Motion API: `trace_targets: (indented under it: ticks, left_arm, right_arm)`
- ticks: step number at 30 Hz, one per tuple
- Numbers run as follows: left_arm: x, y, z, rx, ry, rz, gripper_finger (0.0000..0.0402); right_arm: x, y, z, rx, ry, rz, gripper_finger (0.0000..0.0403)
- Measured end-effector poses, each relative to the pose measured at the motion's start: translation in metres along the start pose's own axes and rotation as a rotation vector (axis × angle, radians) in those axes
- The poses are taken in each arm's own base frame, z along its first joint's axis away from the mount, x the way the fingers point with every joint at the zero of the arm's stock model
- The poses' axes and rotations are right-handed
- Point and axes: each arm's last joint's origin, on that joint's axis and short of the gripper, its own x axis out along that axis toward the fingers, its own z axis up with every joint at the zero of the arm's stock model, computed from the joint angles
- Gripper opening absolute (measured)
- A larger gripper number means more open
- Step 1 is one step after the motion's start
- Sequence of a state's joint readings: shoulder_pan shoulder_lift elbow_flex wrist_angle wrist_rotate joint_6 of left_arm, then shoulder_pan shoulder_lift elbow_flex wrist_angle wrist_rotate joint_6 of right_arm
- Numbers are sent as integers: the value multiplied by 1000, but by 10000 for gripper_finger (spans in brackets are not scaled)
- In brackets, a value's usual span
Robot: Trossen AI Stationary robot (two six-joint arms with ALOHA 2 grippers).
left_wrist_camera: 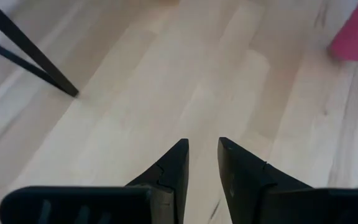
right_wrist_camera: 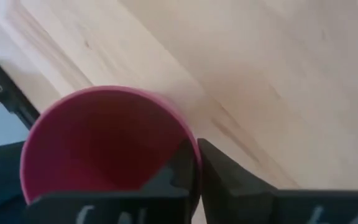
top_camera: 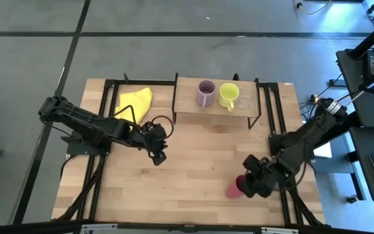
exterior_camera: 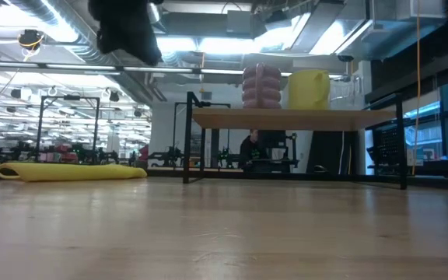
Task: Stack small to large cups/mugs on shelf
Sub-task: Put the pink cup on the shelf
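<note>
Closest to you in the right wrist view, the dark red cup (right_wrist_camera: 104, 146) fills the lower left of the frame: a round, open-topped vessel with a smooth pinkish-red inside. Your right gripper (right_wrist_camera: 197, 171) has its two dark fingers pinched on the cup's rim, one inside the wall and one outside. From above, this cup (top_camera: 234, 188) sits near the front right of the wooden table (top_camera: 193, 175), well apart from the shelf (top_camera: 216, 107). On that shelf, a low light-wood board on thin black legs at the table's back, stand a ribbed lilac purple mug (top_camera: 205, 94), a yellow-green mug (top_camera: 228, 95) and a tiny clear glass (top_camera: 244, 101), side by side. Your left gripper (top_camera: 159, 155) hovers over the table's middle, fingers narrowly parted, holding nothing. A yellow cloth (top_camera: 135, 101) lies at the back left.
</note>
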State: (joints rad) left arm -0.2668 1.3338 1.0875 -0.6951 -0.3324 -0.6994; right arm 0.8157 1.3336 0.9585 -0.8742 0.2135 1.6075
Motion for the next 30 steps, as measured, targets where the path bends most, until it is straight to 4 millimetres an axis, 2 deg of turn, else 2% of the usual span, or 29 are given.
trace_targets:
  ticks: [4,10,15,18,24,30]
  left_arm:
    - [11,-3,-13,-21,-18,-40,80]
    - [12,-7,-22,-44,-66,-89,80]
    - [-3,-3,-17,-72,-138,-91,80]
    - [-17,5,-13,-90,-182,-88,80]
    - [-37,31,-12,-104,-183,3,80]
    - [-48,49,-7,-102,-191,28,80]
  right_arm:
    - [3,6,21,-21,-64,47,12]
    - [10,12,59,-114,-142,74,11]
    - [10,30,102,-268,-187,69,12]
    - [18,36,132,-333,-167,46,12]
    - [34,45,194,-365,-141,45,12]
    - [38,62,242,-410,-165,41,12]
